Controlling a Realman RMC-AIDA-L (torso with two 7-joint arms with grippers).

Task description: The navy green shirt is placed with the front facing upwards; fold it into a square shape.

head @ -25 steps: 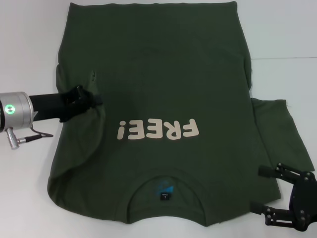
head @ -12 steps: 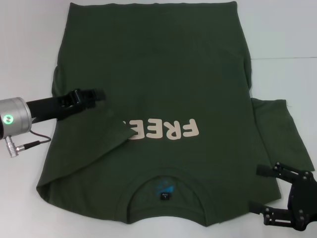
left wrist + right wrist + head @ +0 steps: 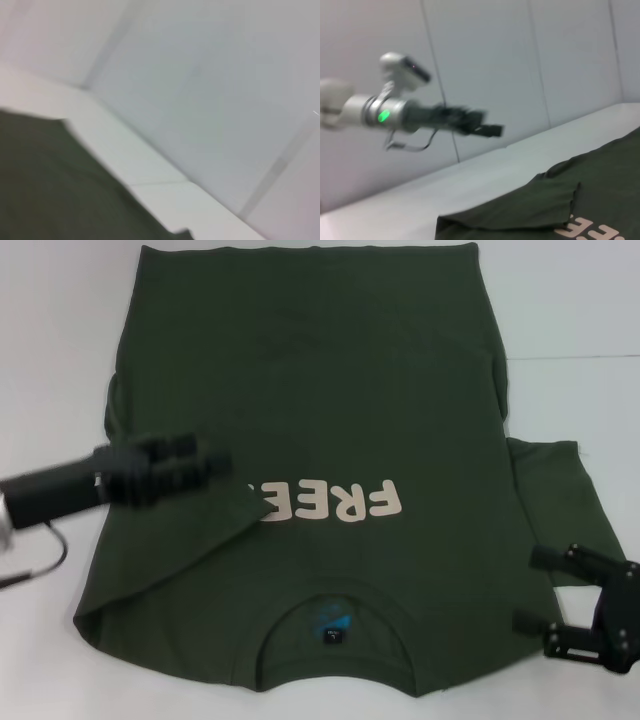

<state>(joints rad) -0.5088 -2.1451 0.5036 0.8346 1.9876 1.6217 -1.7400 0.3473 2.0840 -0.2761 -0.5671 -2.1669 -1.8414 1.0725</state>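
- Since half a second ago, my left gripper [image 3: 215, 462] has swung nearer and risen above the navy green shirt [image 3: 330, 390]; it now hangs in the air over the shirt's left side, clear of the cloth, as the right wrist view [image 3: 487, 130] confirms.
- Its jaws are parted; nothing hangs from them.
- The shirt lies flat on the white table [image 3: 60, 340], front up, collar [image 3: 335, 602] towards me, cream lettering [image 3: 335, 500] across the chest.
- Its left sleeve is folded inwards, the flap covering the end of the lettering; the right sleeve [image 3: 560, 500] lies spread out.
- My right gripper [image 3: 535, 590] sits at the shirt's near right corner, jaws wide apart, gripping nothing.
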